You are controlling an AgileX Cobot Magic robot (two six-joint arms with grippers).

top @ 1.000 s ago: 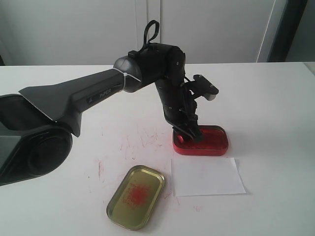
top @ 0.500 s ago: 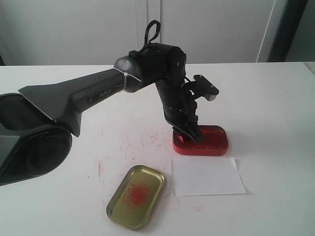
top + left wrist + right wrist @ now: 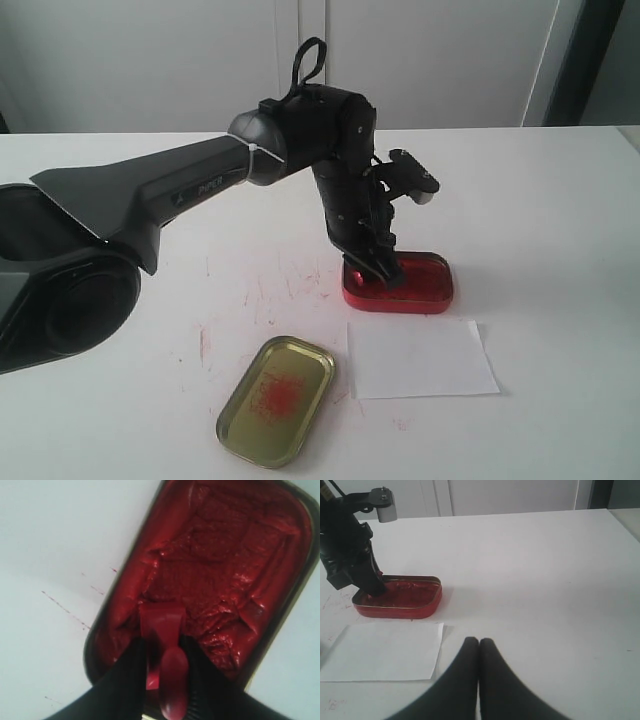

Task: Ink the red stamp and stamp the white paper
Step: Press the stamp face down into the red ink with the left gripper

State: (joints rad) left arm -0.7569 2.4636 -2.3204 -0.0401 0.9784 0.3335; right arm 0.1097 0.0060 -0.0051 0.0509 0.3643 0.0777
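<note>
ink tin (image 3: 425, 297) shifted left | red stamp (image 3: 162, 627) in its ink

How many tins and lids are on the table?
2. The red ink tin sits behind the paper, with the left tool dipped into it. The gold lid lies left of the paper, nearer the camera.

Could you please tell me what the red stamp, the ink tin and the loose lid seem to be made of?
The red stamp: likely plastic, smooth and glossy, with soft highlights on its knob. The ink tin: probably thin metal, judging by its thin rim; it holds wet-looking, lumpy red ink paste. The lid: gold-coloured metal by its sheen and pressed rim, smudged red inside.
</note>
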